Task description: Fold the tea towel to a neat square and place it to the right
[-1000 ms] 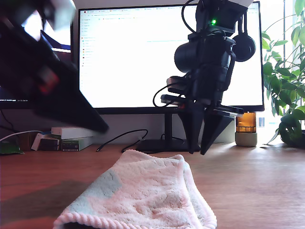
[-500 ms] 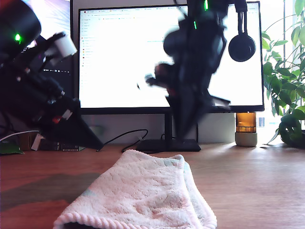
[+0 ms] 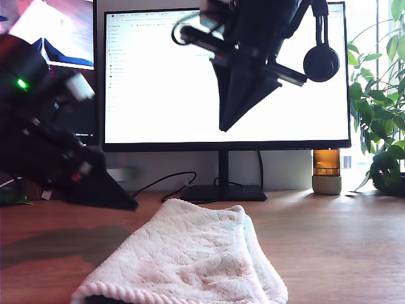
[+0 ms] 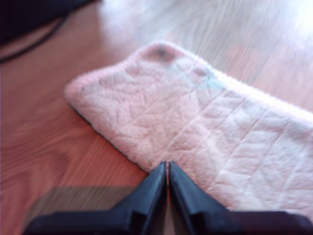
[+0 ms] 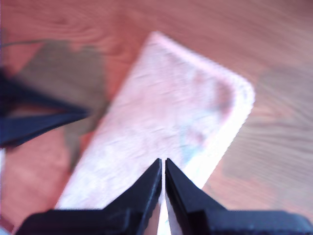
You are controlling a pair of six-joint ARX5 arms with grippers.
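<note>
Closing: we see both pairs of fingers pressed together, gripping nothing.
My first gripper: at 9 o'clock in the exterior view, low over the table; tips sealed in its wrist view, clear of the cloth.
My second gripper: at 12 o'clock in the exterior view, high before the monitor; tips meet.
Tea towel: folded, flat on the table at 6 o'clock in the exterior view, corded hem nearest the camera.
First wrist view only: we see the tea towel's quilted creases and a rounded corner.
Second wrist view only: the tea towel seen from above, blurred, with the other arm's dark fingers beside it.
Exterior view only: headphones at 2 o'clock, plant at 3 o'clock.
</note>
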